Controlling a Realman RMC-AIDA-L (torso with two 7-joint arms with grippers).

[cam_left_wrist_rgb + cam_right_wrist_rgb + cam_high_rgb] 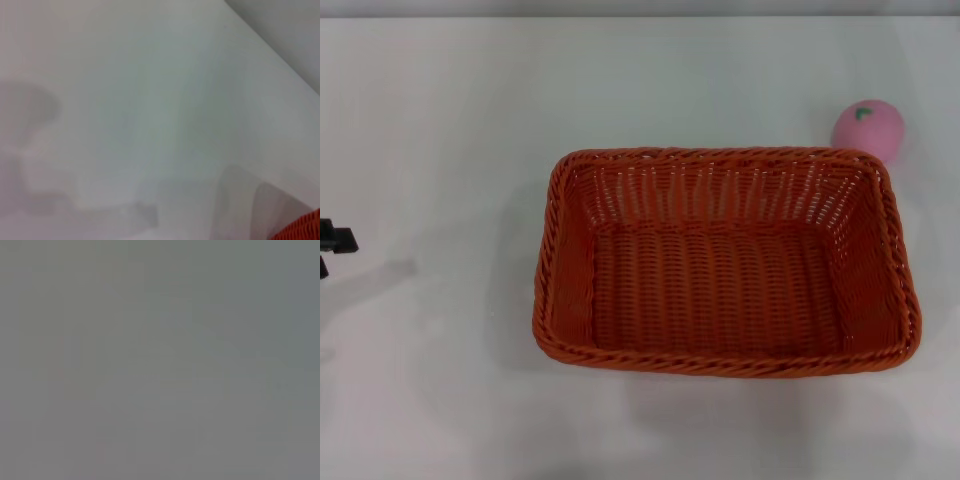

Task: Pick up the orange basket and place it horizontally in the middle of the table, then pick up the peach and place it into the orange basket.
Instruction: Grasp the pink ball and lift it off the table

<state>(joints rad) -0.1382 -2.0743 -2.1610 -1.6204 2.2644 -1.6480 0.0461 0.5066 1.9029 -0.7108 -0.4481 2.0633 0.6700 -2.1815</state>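
bare white table [440, 100], lab-like

orange basket [725, 260]: orange, woven openwork | peach [868, 128]: pink, green leaf mark | table [440, 120]: plain white

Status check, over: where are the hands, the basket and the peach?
Left hand at table's left edge, right hand unseen. Orange basket lengthwise mid-table, empty. Peach outside, off its far right corner. Nothing between.

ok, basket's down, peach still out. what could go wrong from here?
1. The peach is round and sits just past the orange basket's far right corner; a glancing touch could roll it away.
2. Reaching it risks clipping the basket's rim.
3. Only the left end effector shows, at the table's left edge, far from the peach.
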